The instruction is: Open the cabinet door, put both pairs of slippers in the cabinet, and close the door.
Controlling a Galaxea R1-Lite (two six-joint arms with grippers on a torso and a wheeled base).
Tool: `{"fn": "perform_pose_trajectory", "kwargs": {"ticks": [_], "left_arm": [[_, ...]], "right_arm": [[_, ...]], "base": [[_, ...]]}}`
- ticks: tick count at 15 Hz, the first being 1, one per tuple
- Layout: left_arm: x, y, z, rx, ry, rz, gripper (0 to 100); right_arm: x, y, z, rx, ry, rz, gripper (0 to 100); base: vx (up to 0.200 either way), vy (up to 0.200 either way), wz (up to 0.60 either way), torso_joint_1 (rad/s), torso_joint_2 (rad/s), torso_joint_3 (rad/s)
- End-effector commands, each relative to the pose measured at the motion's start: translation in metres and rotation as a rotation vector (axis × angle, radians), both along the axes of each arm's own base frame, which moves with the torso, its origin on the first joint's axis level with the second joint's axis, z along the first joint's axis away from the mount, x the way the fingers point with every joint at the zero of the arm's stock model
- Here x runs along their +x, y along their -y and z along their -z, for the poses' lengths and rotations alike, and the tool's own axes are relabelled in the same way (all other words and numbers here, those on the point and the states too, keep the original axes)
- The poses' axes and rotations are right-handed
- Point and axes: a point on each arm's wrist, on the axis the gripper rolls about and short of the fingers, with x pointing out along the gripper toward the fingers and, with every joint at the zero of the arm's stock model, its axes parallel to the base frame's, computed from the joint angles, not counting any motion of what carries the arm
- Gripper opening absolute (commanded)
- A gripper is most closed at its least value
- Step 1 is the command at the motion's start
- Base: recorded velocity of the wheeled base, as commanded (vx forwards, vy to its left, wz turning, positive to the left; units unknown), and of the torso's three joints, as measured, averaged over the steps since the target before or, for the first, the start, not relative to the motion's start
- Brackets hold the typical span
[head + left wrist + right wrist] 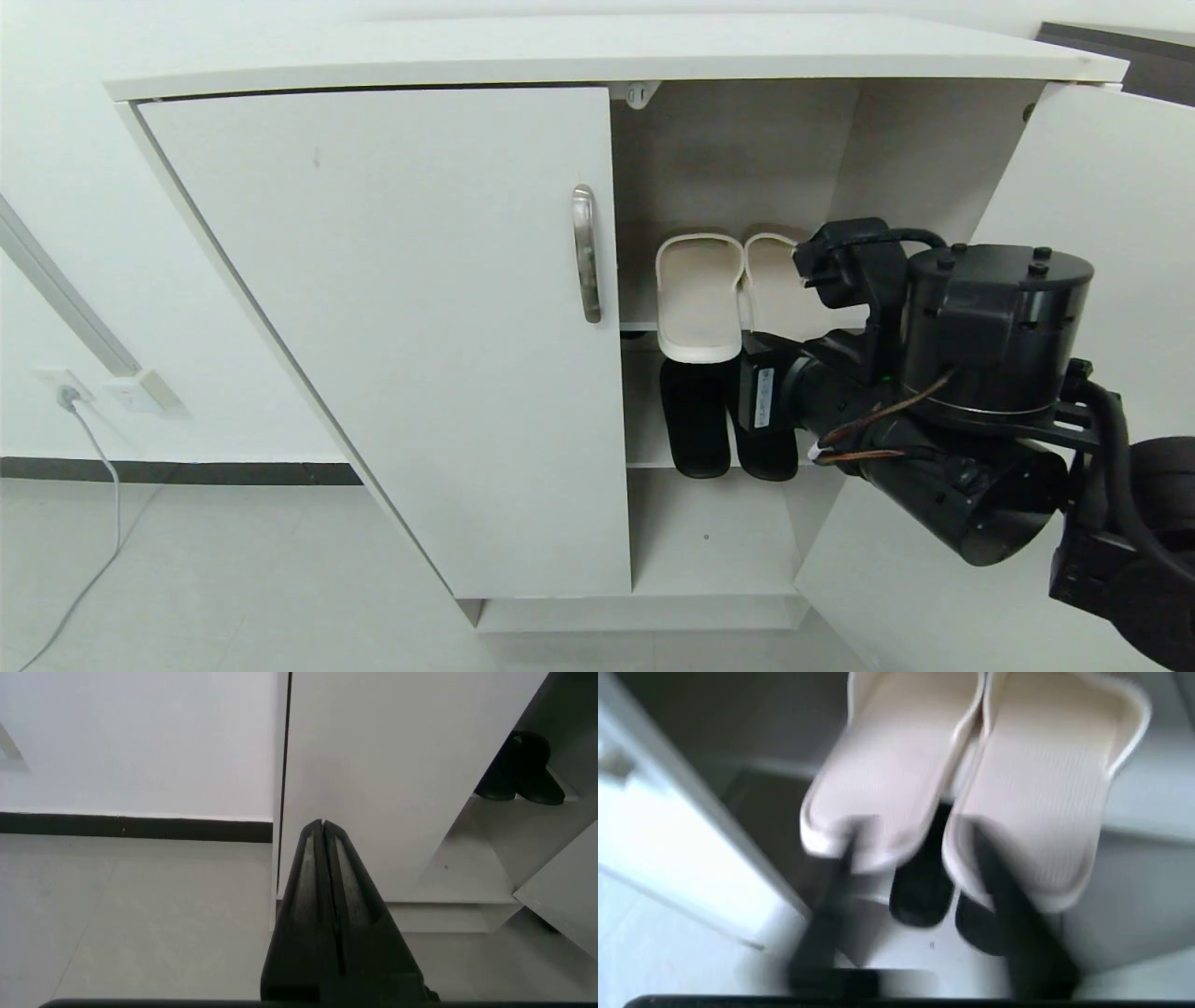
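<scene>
The white cabinet (pixel 597 56) stands with its left door (pixel 392 327) closed and its right door (pixel 1102 187) swung open. A pair of white slippers (pixel 698 299) lies on the upper shelf, heels hanging over its edge. Just below, a pair of black slippers (pixel 695 420) sits on the middle shelf. My right arm (pixel 934 373) is in front of the opening. In its wrist view my right gripper (pixel 920 882) is closing, one finger at each white slipper's (pixel 896 775) heel, black slippers (pixel 971 926) beneath. My left gripper (pixel 322 831) is shut, low near the closed door's bottom corner.
The closed door carries a metal handle (pixel 585 266) beside the opening. A wall socket with a cable (pixel 65 387) is at the far left, above a dark baseboard (pixel 177 471). The cabinet's bottom shelf (pixel 709 541) is bare. Pale floor (pixel 131 915) lies to the left.
</scene>
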Motion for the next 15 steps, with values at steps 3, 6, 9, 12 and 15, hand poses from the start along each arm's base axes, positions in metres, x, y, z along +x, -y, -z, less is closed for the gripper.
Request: {"fn": "perform_pose_trajectory", "kwargs": {"ticks": [3, 6, 9, 12, 15], "left_arm": [[0.0, 0.0, 0.0, -0.001, -0.002, 0.0, 0], [0.0, 0.0, 0.0, -0.001, -0.002, 0.0, 0], [0.0, 0.0, 0.0, -0.001, 0.0, 0.0, 0], [0.0, 0.0, 0.0, -0.001, 0.0, 0.0, 0], [0.0, 0.0, 0.0, -0.001, -0.002, 0.0, 0]], "right_arm": [[-0.007, -0.002, 0.007, -0.023, -0.014, -0.017, 0], [-0.009, -0.002, 0.01, -0.031, -0.021, -0.022, 0], [-0.011, -0.003, 0.013, -0.04, -0.028, -0.031, 0], [-0.012, -0.002, 0.018, -0.051, -0.039, -0.035, 0], [-0.013, -0.001, 0.021, -0.058, -0.046, -0.038, 0]], "base": [[0.0, 0.0, 0.0, 0.0, 0.0, 0.0], [0.0, 0.0, 0.0, 0.0, 0.0, 0.0], [-0.067, 0.0, 0.0, 0.001, 0.0, 0.001], [-0.2, 0.0, 0.0, 0.007, 0.0, 0.002], [-0.2, 0.0, 0.0, -0.002, 0.0, 0.004]]}}
